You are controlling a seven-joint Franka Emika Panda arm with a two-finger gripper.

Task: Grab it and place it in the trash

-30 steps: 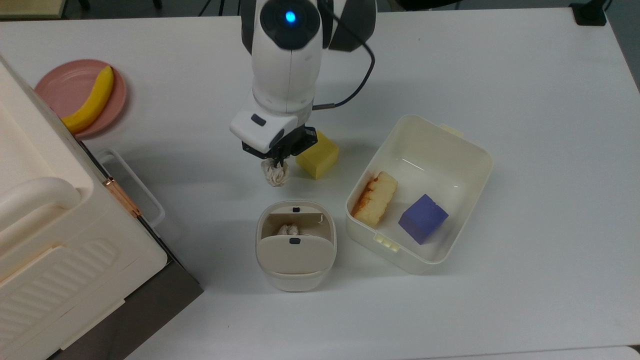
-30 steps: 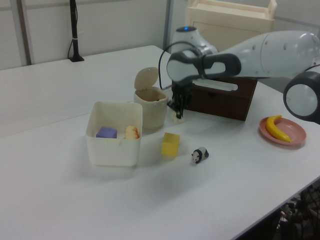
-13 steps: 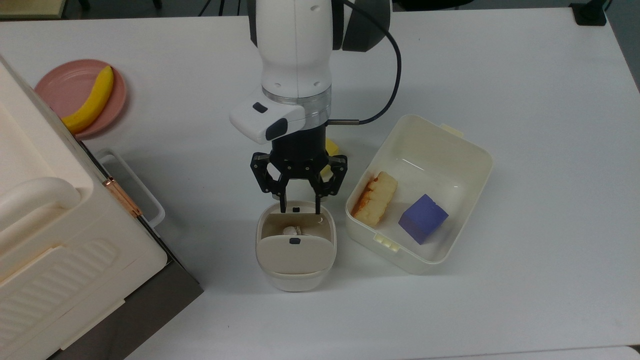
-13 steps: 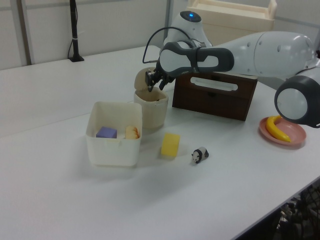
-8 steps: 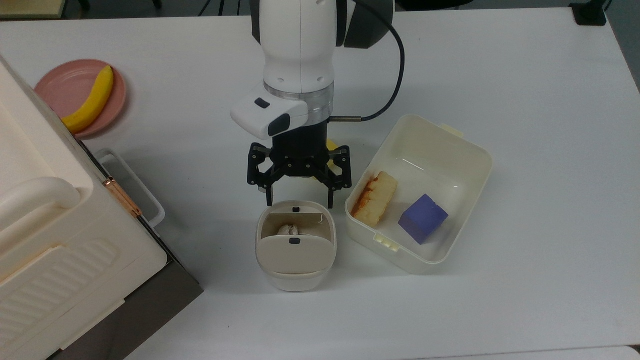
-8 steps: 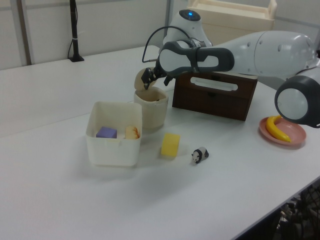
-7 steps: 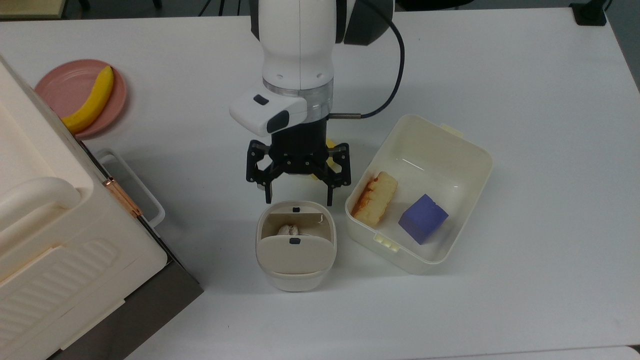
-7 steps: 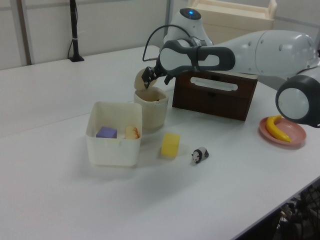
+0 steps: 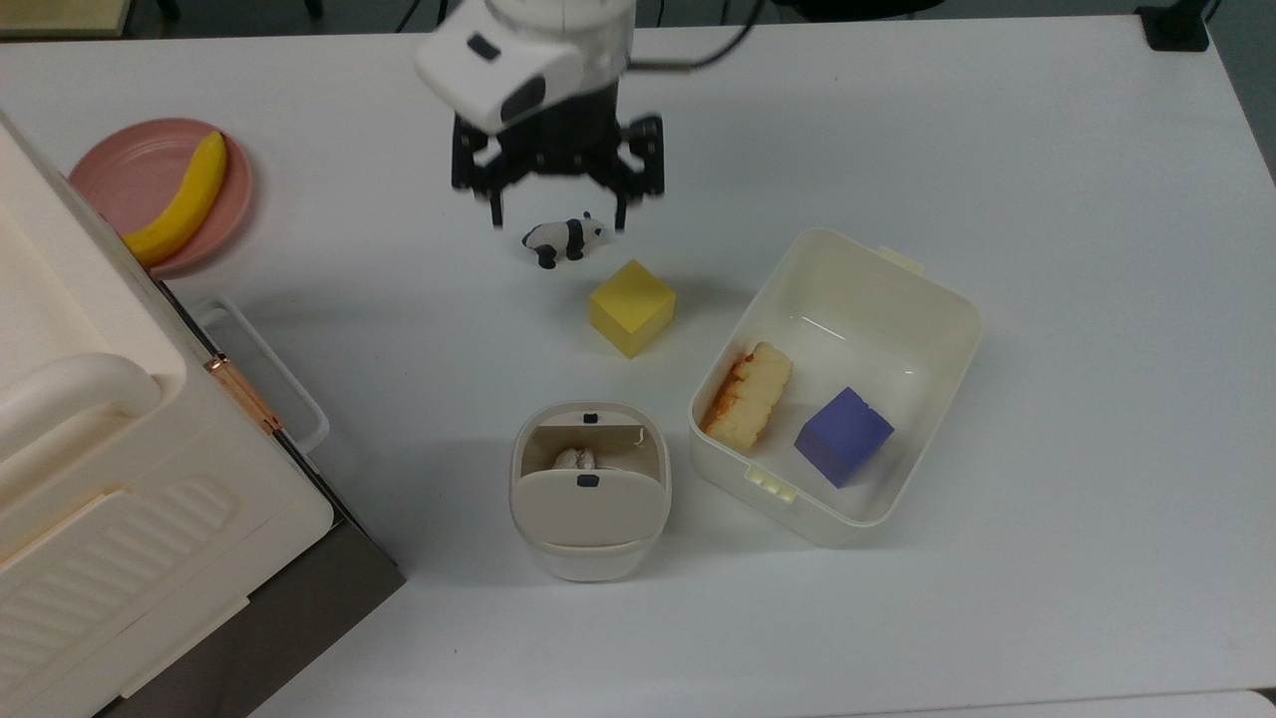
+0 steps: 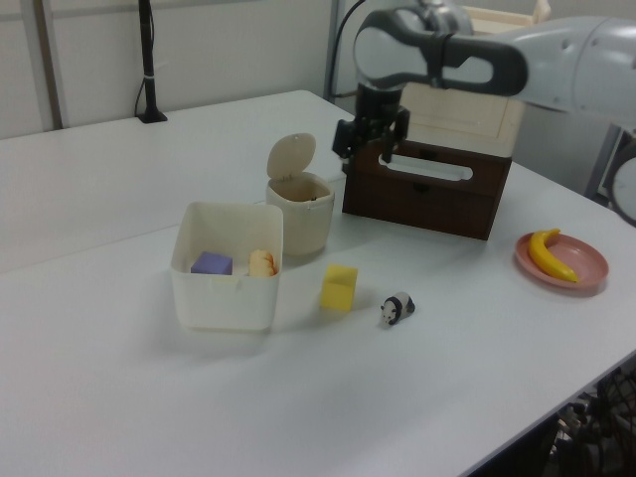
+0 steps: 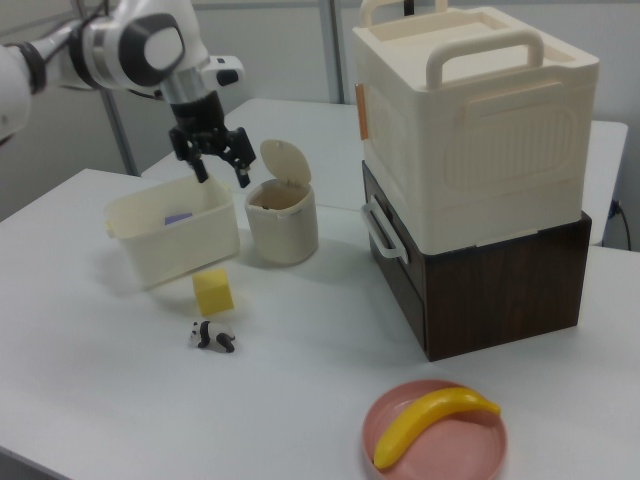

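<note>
At the bottom of the top view stands the little bin (image 9: 589, 553), its flap lid tipped up and its mouth open. Inside the opening I can make out a wrinkled pale lump, the paper ball (image 9: 576, 459), lying down in the bin and touching nothing outside it. So the job looks done to me, or as good as.

Just to the right of the bin in the top view sits the bigger open tub (image 9: 932, 297) with a slice of toasted bread (image 9: 748, 395) and a purple block (image 9: 843, 436) in it. Further up the frame is the yellow cube (image 9: 632, 307), and beyond that the toy panda (image 9: 563, 238).

At the upper middle of the top view, hangs the gripper (image 9: 555, 214), fingers spread wide and holding nothing. In the right view it is well above the table, higher than the bin's raised lid.

What could go wrong from here? The yellow cube lies close to the spot under those spread fingers, so any drop straight down could knock it or pick up the wrong thing. The lid is standing open too; a low sweep back toward the lower part of the frame might clip it and tip the bin, spilling the paper out again.
</note>
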